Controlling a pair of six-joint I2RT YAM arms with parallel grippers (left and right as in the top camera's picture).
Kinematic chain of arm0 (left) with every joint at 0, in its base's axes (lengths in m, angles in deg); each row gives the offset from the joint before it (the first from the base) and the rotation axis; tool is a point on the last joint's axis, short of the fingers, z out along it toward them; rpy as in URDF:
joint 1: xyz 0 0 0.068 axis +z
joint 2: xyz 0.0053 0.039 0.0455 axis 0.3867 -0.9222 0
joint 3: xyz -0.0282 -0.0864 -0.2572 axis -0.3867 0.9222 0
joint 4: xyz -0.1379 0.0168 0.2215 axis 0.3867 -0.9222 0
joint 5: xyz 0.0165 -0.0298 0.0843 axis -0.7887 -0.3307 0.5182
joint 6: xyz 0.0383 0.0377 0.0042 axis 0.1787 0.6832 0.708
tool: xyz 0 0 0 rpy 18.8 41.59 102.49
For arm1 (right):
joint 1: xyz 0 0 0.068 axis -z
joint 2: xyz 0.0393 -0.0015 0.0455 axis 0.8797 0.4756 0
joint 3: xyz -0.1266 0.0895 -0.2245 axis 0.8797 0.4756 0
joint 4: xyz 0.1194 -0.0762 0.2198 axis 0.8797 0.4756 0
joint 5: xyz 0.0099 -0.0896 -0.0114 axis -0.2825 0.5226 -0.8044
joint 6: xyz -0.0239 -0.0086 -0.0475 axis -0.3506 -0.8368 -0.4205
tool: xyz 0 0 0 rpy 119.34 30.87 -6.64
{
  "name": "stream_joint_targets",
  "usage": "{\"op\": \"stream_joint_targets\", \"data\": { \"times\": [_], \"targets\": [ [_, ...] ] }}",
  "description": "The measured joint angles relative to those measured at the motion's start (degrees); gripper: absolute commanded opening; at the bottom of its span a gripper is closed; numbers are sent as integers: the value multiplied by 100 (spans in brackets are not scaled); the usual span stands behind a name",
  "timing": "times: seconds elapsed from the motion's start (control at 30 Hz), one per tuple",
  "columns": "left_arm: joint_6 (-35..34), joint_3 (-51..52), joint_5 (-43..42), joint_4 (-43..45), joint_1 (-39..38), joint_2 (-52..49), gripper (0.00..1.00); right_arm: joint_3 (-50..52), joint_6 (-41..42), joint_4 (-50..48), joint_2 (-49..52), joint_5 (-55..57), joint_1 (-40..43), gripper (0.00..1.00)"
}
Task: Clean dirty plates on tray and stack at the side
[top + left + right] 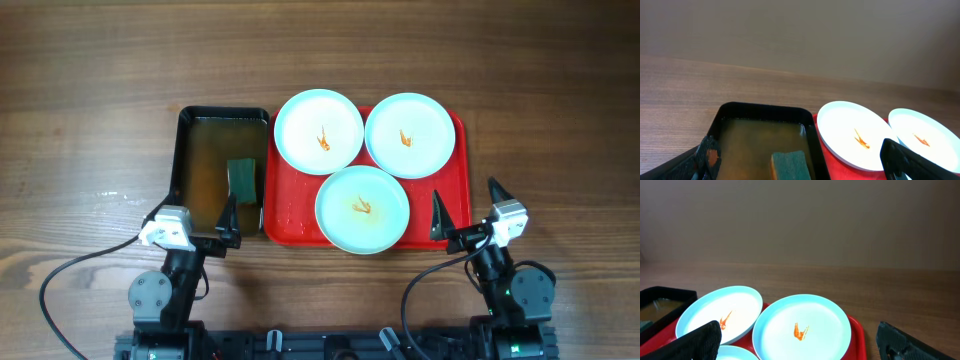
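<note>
Three dirty plates lie on the red tray (284, 216): back left (319, 131), back right (410, 135) and front middle (363, 208), each with an orange smear at its centre. My left gripper (192, 208) is open and empty, well above the near end of the black tub. In the left wrist view (796, 146) it faces two of the plates (852, 131) (925, 135). My right gripper (465, 198) is open and empty at the tray's near right corner. The right wrist view (799, 327) shows the back plates (722, 311) (800, 322) and the front plate's rim (737, 354).
A black tub (183, 150) of brownish liquid stands against the tray's left side, with a green sponge (241, 178) in it. The tub (760, 107) and sponge (790, 164) show in the left wrist view. Wooden table surrounds both.
</note>
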Motion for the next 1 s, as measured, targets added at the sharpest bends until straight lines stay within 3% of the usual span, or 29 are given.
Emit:
{"op": "stream_joint_targets", "data": {
  "times": [0.33, 0.43, 0.63, 0.83, 1.0],
  "targets": [
    [-2, 0, 2, 2, 0, 0, 100, -2, 48, -17, 0, -2, 0, 100],
    [-42, 0, 2, 2, 0, 0, 100, 0, 442, -151, 0, -2, 0, 100],
    [-492, -186, 72, -374, 0, -162, 100, -269, 846, 551, 190, -2, 0, 99],
    [-575, -1467, 79, -1314, 0, -1611, 100, -1893, 846, 1939, 1574, 0, 0, 100],
    [-612, -3508, 94, -2662, 0, -3825, 100, -3560, 793, 3486, 3523, -48, 0, 99]
  ]
}}
